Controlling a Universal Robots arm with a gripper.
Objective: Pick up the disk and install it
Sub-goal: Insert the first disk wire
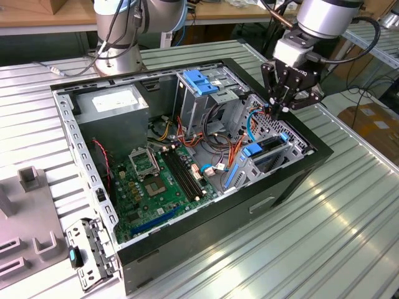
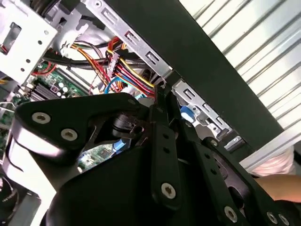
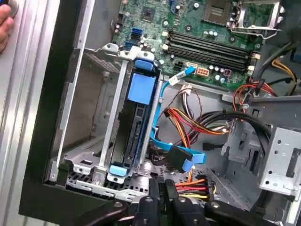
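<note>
Here the claw point(image 1: 278, 111) holds a cable over the open computer case point(image 1: 206, 205), its fingers drawn together, just above the corner at the exterior view's right; directly below it the disk point(image 3: 136, 127) sits on edge in the metal drive cage point(image 3: 89, 117), framed by its blue carrier rails; beside the cage lie a blue data cable point(image 3: 181, 157) and the green motherboard point(image 1: 162, 187); the case rests on a ribbed metal desk point(image 1: 324, 237).

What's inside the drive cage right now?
The drive cage holds the disk in one slot, standing on edge between blue rails, seen in the first wrist view. The slot beside it shows bare metal. The disk's label and connectors are covered.
</note>
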